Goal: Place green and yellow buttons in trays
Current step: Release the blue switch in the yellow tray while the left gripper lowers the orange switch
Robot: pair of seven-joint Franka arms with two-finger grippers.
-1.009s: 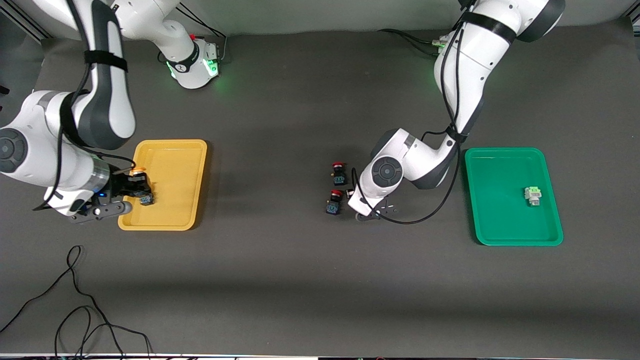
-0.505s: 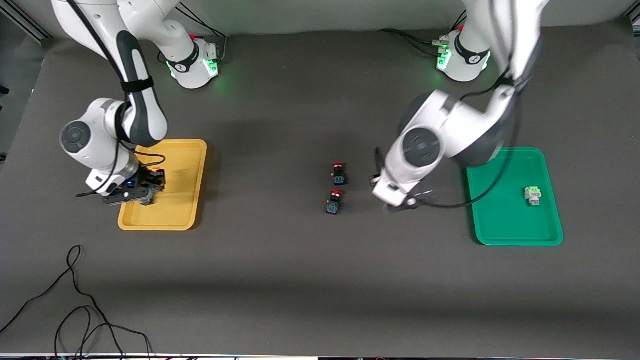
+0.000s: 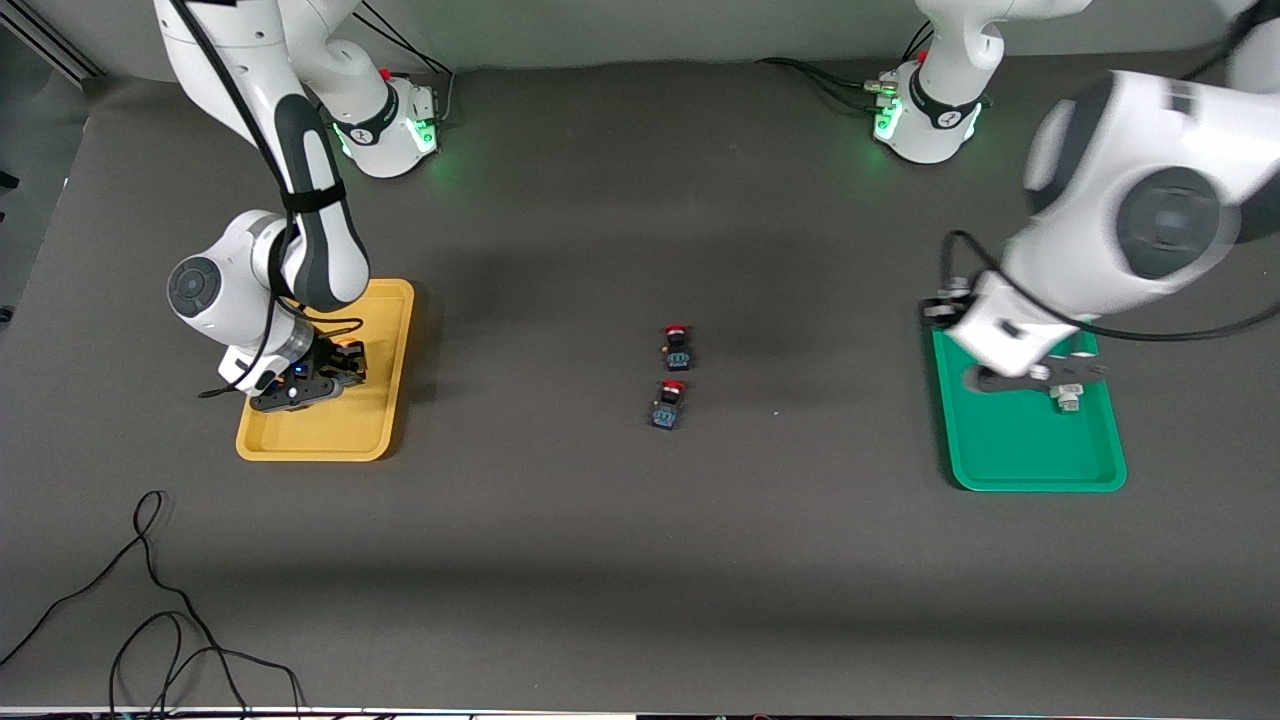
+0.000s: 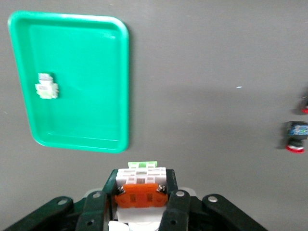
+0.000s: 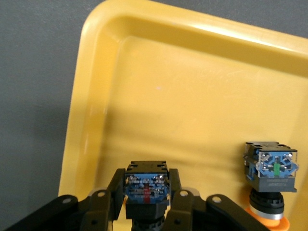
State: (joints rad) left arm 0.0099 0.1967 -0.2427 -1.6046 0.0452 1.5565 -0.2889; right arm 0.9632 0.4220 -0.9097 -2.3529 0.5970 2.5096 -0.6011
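On the way to the green tray [image 3: 1035, 450] our left pincer [image 4: 142, 206] grips a white-bodied button [image 4: 143, 179]; over the yellow tray [image 3: 385, 330] our right pincer [image 5: 146, 201] clamps a black-bodied button [image 5: 146, 186] — the placing step. Next, lower and release both — another already lies in each tray.

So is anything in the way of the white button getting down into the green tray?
Nothing visible. The left gripper holds the white button on the way to the green tray; one white button already lies inside.
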